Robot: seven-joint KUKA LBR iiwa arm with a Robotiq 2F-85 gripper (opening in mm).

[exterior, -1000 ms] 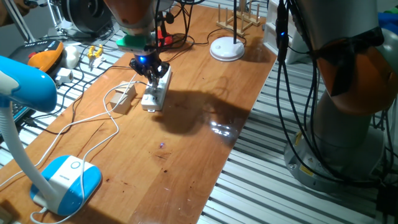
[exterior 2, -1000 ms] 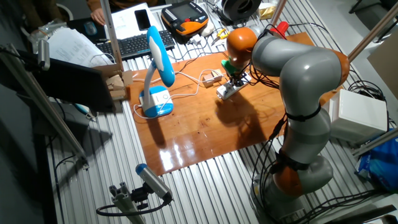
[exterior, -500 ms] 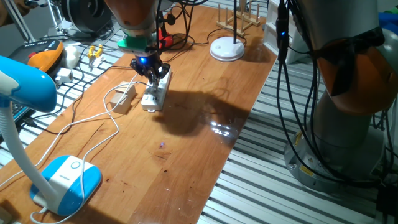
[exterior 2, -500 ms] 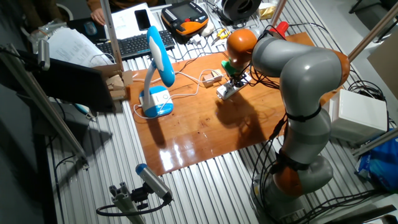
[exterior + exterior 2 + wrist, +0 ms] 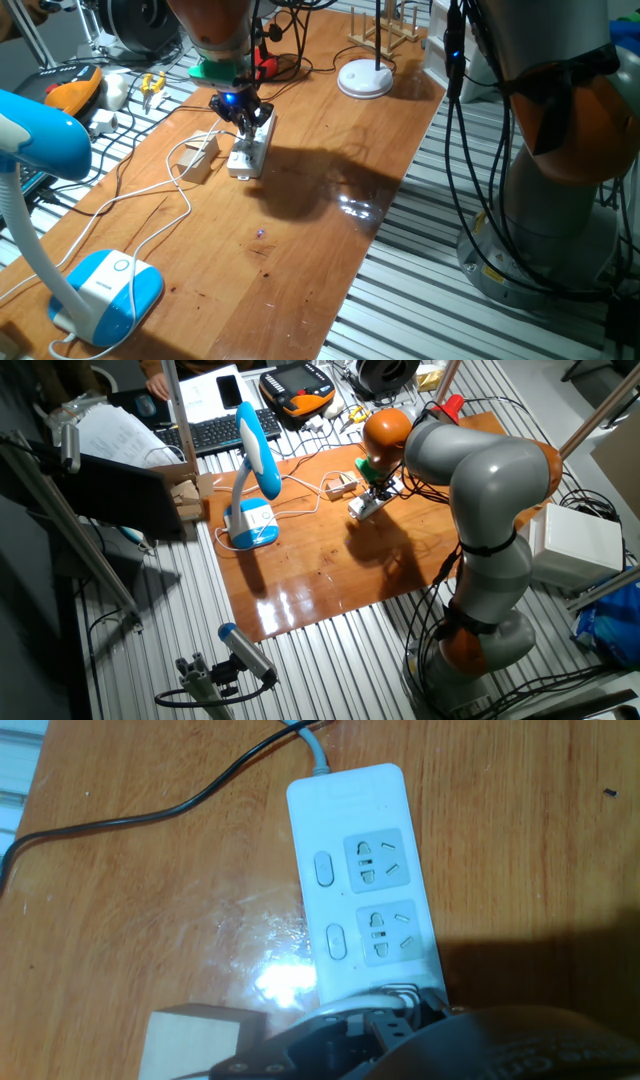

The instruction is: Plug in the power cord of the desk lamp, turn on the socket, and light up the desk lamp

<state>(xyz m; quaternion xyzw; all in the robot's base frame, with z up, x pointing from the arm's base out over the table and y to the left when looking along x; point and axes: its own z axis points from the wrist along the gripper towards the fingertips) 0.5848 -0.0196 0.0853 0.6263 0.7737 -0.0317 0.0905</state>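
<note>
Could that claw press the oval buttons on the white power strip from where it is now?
Probably yes. The claw hangs right over the strip's near end, and in the hand view both buttons lie bare with nothing covering them; the black cable runs off to the side.

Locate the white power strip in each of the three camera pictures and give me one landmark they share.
One fixed view: the socket lies upper left of centre on the table, under the gripper.
The other fixed view: the socket sits upper centre, beside the arm's orange joint.
Hand view: the socket fills the centre, two outlets and two switches showing.
Shared landmark: the small wooden block next to the strip.
</note>
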